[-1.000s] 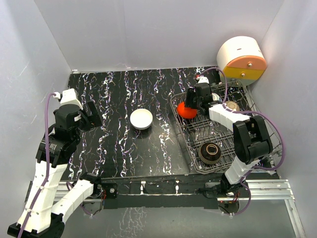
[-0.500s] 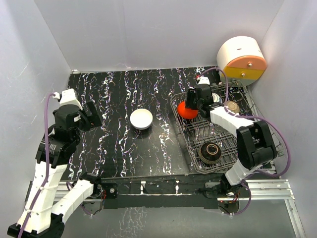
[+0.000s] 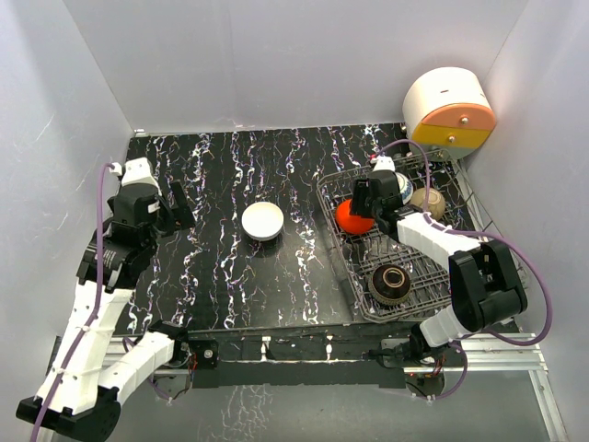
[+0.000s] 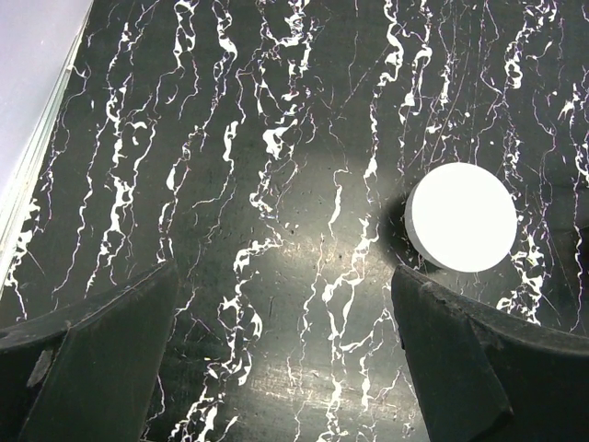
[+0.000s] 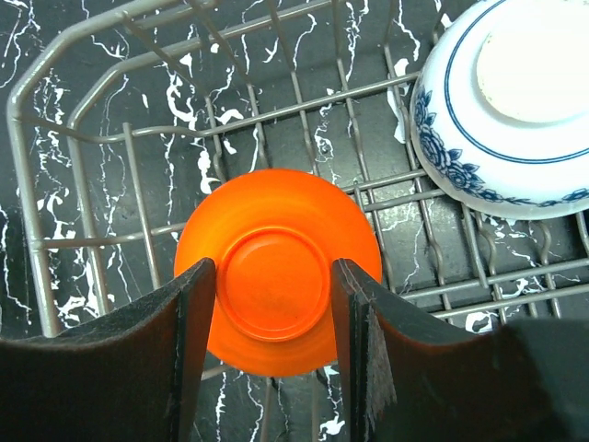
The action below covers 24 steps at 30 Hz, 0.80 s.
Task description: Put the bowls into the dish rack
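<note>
Half-open right tool clamps the red-orange bowl.

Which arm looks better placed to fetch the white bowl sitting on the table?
Left. Its claw is open and empty, with the white bowl on its side of the table. The right claw is clamped on the orange bowl in the dish rack.

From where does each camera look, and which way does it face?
Top external: high behind the arm bases, looking down on table, dish rack, left arm and right arm.
Left wrist: faces down at the white bowl on the table; open left gripper frames the bottom.
Right wrist: faces down into the rack; right gripper clamps the red-orange bowl, blue-and-white bowl beside.
Shared: top and left wrist both show the white bowl.
</note>
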Tool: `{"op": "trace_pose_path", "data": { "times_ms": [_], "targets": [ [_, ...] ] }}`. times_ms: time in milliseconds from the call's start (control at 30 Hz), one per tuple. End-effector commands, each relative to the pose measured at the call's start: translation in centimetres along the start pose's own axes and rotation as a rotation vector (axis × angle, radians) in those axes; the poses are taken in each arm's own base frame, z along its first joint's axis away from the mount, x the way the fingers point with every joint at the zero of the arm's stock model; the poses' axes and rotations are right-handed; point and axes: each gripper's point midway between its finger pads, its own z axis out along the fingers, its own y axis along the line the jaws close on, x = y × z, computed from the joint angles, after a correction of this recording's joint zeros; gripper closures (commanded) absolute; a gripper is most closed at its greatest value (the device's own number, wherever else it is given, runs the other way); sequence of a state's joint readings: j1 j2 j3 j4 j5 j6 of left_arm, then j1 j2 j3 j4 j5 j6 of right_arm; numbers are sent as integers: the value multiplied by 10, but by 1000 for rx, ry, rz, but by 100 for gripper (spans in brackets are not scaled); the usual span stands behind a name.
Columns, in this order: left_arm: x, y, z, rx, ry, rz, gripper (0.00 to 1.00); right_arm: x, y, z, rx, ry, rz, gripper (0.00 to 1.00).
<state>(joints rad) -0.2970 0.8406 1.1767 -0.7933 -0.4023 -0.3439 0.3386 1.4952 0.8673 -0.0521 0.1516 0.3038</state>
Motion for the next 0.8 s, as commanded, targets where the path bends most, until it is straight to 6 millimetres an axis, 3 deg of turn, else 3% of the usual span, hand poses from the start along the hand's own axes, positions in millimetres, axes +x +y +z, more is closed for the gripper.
{"op": "trace_pose_path", "data": {
  "times_ms": [0,133,400,600,767],
  "targets": [
    [-10,-5,-4,23,-33,-21,3,-24,6,-5,-23,-93,-6,63],
    [-7,-4,-5,21,-28,-24,3,-12,9,2,-35,-50,-3,63],
    [-1,5,-8,-2,-29,-18,3,-3,16,-6,-84,-29,-43,62],
    [2,4,-8,6,-28,-23,3,18,15,0,-75,26,-47,52],
    [3,7,-11,-3,-29,-21,3,16,13,0,-57,21,-34,45]
  ]
}}
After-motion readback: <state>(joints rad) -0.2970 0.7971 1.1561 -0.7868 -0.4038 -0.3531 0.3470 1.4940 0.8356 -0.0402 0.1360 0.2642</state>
